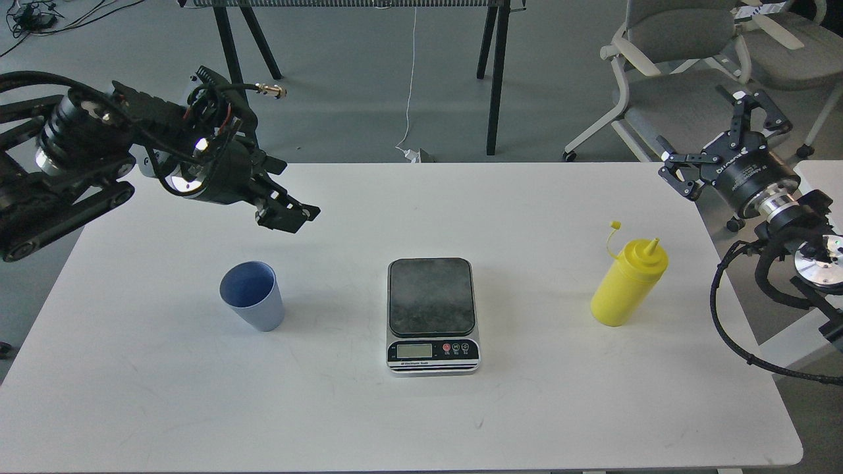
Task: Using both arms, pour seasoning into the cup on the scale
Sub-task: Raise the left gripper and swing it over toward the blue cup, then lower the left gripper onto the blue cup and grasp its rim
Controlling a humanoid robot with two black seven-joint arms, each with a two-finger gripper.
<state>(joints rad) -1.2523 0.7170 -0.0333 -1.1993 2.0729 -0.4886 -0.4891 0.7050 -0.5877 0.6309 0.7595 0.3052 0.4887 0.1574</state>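
Note:
The light blue ribbed cup stands upright on the white table, left of the scale. The scale sits mid-table with a bare dark plate and its display facing me. The yellow squeeze bottle stands upright at the right, its tethered cap hanging off the nozzle. My left gripper hovers over the table, behind and slightly right of the cup; its dark fingers cannot be told apart. My right gripper is open and empty, just off the table's far right corner, behind the bottle.
Office chairs stand behind the right arm. Black stand legs and a white cable are on the floor beyond the table's far edge. The right arm's cables hang beside the table's right edge.

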